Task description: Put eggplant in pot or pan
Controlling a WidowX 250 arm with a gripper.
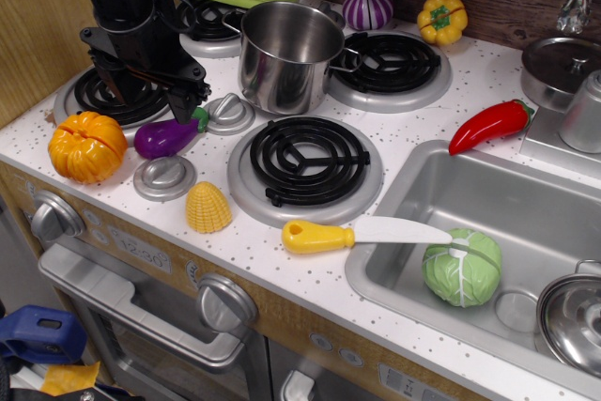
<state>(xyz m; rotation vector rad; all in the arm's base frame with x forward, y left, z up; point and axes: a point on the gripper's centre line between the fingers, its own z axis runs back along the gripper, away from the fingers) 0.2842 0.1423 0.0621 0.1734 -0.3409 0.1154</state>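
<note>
The purple eggplant (167, 136) with a green stem cap lies on the white stove top, left of the front burner (305, 164). My black gripper (150, 93) hangs just above and behind it over the left burner, its jaws apart and empty, with one fingertip (184, 105) close to the eggplant's stem end. The tall shiny steel pot (286, 55) stands upright and empty behind the knobs, to the right of the gripper, with its handle pointing right.
An orange pumpkin (86, 146) sits left of the eggplant and a corn piece (208, 207) in front. A yellow-handled knife (357, 234), red chili (488, 126), yellow pepper (442, 18) and striped bulb (366, 8) lie around. The sink (413, 196) holds a cabbage (461, 267).
</note>
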